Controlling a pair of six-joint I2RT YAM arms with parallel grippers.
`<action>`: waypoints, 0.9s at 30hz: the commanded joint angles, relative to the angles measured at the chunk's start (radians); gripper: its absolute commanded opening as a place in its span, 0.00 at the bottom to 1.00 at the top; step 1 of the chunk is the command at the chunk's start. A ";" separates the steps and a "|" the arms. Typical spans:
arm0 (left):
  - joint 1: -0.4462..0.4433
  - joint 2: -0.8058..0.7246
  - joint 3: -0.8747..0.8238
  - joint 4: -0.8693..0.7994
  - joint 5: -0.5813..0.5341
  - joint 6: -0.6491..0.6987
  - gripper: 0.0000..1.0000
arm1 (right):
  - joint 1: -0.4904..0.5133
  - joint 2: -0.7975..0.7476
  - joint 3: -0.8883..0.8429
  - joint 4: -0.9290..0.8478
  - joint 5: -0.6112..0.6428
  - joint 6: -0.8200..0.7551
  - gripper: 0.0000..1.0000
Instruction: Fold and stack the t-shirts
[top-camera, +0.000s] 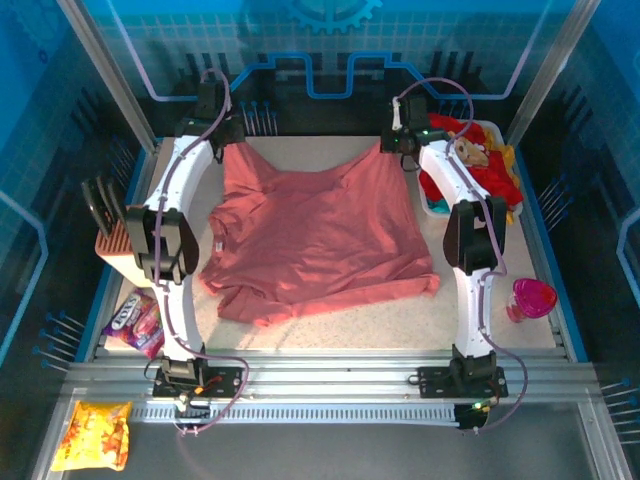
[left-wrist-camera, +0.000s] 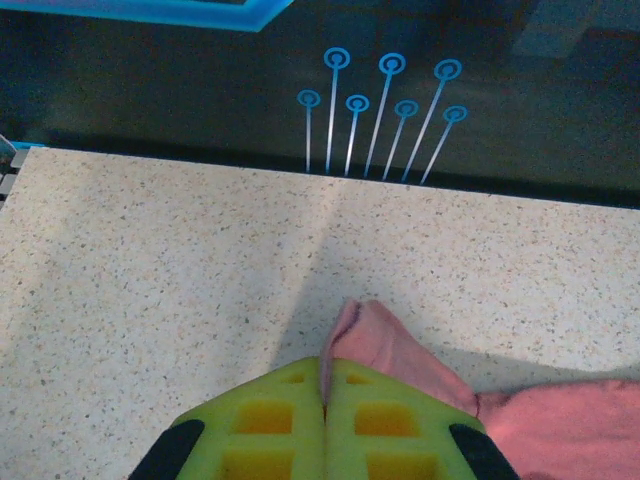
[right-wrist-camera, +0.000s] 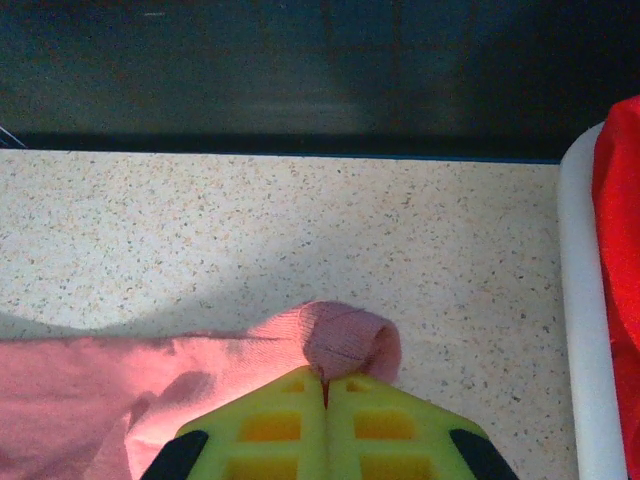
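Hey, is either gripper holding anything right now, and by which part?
Both are shut on the pink t-shirt: the left gripper pinches its far left corner, the right gripper its far right corner.

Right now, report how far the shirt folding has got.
Done: nothing is folded or stacked yet. The pink t-shirt lies spread, a little rumpled, on the table. In hand: the left gripper and right gripper are each shut on a far corner of it. Left: folding it, then the red shirt and other cloth heaped in the white tray.
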 joint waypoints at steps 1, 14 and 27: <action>0.009 -0.127 -0.076 0.080 0.010 0.040 0.00 | -0.012 -0.029 0.006 0.026 -0.012 -0.046 0.00; 0.001 -0.640 -0.747 0.242 0.126 0.047 0.00 | -0.021 -0.304 -0.447 0.109 -0.088 -0.100 0.00; -0.052 -0.804 -1.031 0.200 -0.057 0.022 0.00 | -0.025 -0.359 -0.645 0.046 0.019 -0.059 0.00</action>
